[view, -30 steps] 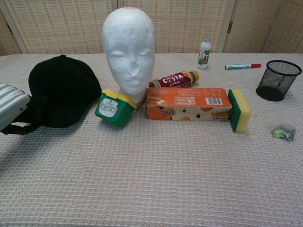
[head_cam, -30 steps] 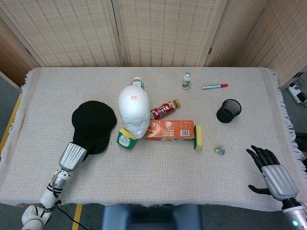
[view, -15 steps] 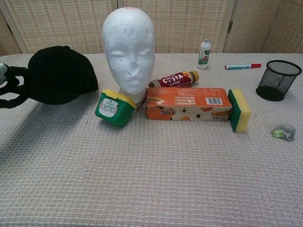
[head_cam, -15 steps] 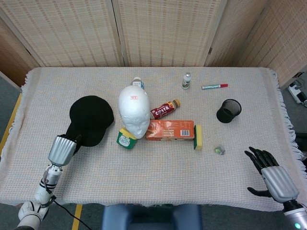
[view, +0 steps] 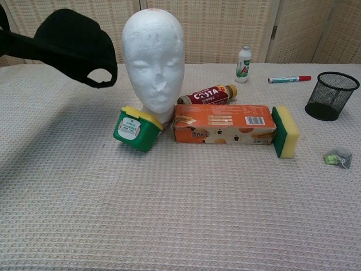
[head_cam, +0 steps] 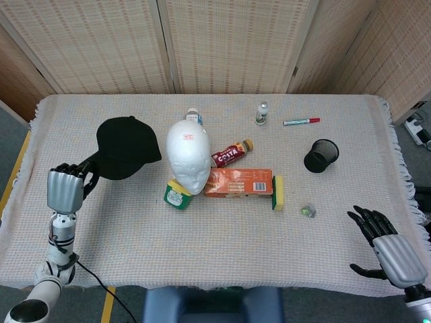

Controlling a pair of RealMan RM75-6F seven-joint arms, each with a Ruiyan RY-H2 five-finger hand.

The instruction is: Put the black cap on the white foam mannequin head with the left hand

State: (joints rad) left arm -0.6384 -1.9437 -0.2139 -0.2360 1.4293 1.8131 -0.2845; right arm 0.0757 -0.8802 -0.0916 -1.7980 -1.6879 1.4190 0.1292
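My left hand (head_cam: 65, 188) grips the brim of the black cap (head_cam: 126, 146) and holds it up in the air, left of the white foam mannequin head (head_cam: 188, 155). In the chest view the cap (view: 70, 42) hangs at the height of the head's (view: 153, 59) crown, its back strap facing the foam. The left hand itself is out of that view. My right hand (head_cam: 392, 249) rests open at the table's near right corner, holding nothing.
Around the head's base are a green tub with a yellow lid (view: 135, 129), an orange carton (view: 224, 124), a Costa bottle (view: 207, 95) and a yellow-green sponge (view: 285, 131). Farther right stand a black mesh cup (view: 330, 95), a red marker (view: 289, 79) and a small white bottle (view: 243, 64).
My left hand has lifted the cap off the table and swung it up and to the left. The right hand has barely moved.
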